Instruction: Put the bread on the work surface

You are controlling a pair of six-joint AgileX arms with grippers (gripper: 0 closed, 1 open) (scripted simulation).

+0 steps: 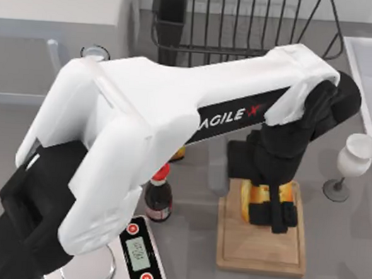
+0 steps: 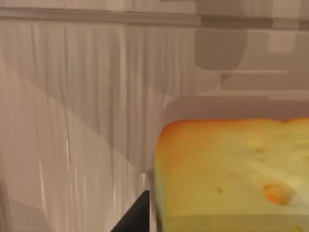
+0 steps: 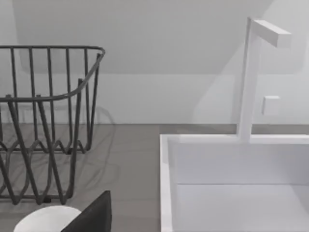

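The bread [image 1: 251, 202], a thick golden-yellow slice with an orange-brown crust, sits low over the work surface [image 1: 260, 253], a light wooden cutting board right of centre. My left gripper [image 1: 275, 211] reaches across from the left and is shut on the bread, its black fingers straddling the slice. Up close, the left wrist view has the bread [image 2: 231, 174] against the board's wood grain [image 2: 72, 121], with one dark fingertip [image 2: 137, 215] beside its crust. Whether the slice touches the board I cannot tell. One dark finger [image 3: 94, 215] of my right gripper shows in the right wrist view.
A red-capped dark bottle [image 1: 159, 200] and a silver digital scale [image 1: 142, 252] stand left of the board. A white wine glass [image 1: 353, 163] stands to its right. A wire dish rack [image 1: 243, 23] is at the back, a white sink [image 3: 231, 183] with faucet at the right.
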